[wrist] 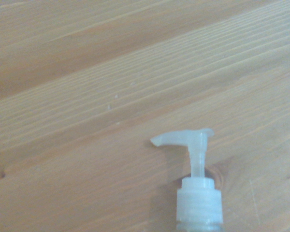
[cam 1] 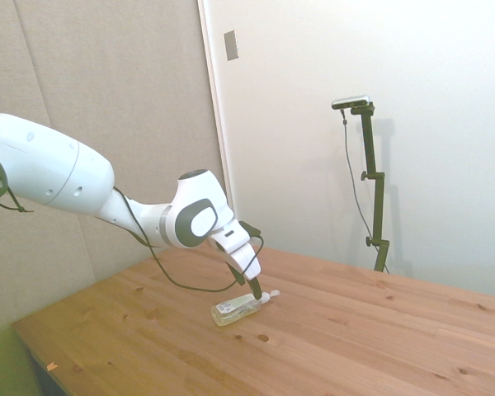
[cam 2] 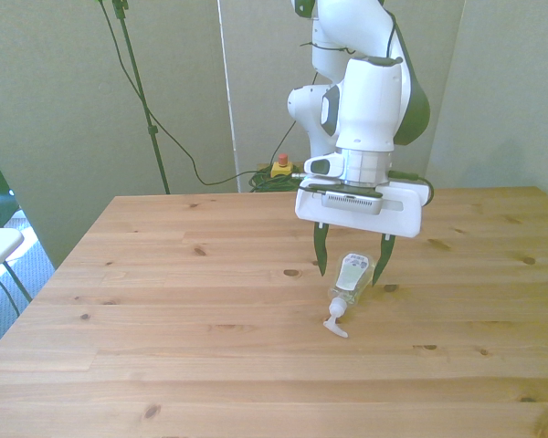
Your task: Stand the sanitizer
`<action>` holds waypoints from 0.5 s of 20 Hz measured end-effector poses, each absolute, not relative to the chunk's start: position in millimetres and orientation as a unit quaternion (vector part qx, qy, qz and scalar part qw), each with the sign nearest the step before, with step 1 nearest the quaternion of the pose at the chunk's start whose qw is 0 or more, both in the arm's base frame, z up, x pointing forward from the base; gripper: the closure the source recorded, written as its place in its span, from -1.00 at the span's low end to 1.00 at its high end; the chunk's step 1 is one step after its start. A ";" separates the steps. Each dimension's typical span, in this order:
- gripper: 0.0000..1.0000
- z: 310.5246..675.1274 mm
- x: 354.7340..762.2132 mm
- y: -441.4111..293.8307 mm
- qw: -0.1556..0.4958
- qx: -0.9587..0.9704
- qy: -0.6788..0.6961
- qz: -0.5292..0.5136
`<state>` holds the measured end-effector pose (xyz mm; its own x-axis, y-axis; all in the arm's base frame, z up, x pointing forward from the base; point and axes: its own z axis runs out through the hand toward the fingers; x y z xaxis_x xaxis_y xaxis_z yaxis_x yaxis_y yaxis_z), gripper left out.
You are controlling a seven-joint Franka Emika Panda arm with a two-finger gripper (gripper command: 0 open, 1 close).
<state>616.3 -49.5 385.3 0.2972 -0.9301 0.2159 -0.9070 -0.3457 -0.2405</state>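
On the wooden table (cam 2: 164, 301), whose pale planks are marked with knots and long grain lines, the sanitizer (cam 2: 349, 285) is seen lying on its side. It is a slim clear plastic bottle with yellowish liquid, a pale label and a ribbed white collar under a thin bent pump spout (wrist: 188, 140), which points toward the near edge in the front view. The end effector (cam 2: 352, 260) is spread wide, its dark tapered fingers (cam 2: 321, 254) set either side of the bottle's body, low over it.
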 end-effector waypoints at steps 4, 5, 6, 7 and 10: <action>-1.00 375.8 630.6 -57.5 0.033 -0.799 0.577 -0.164; -1.00 374.0 633.1 -60.0 0.032 -0.798 0.579 -0.165; -1.00 372.1 634.8 -62.3 0.031 -0.797 0.580 -0.166; -1.00 370.3 636.5 -64.5 0.031 -0.796 0.581 -0.168; -1.00 364.3 640.9 -68.4 0.027 -0.795 0.583 -0.168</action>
<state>640.9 -68.4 364.3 0.2647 -0.9354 0.2346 -0.9170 -0.3194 -0.2388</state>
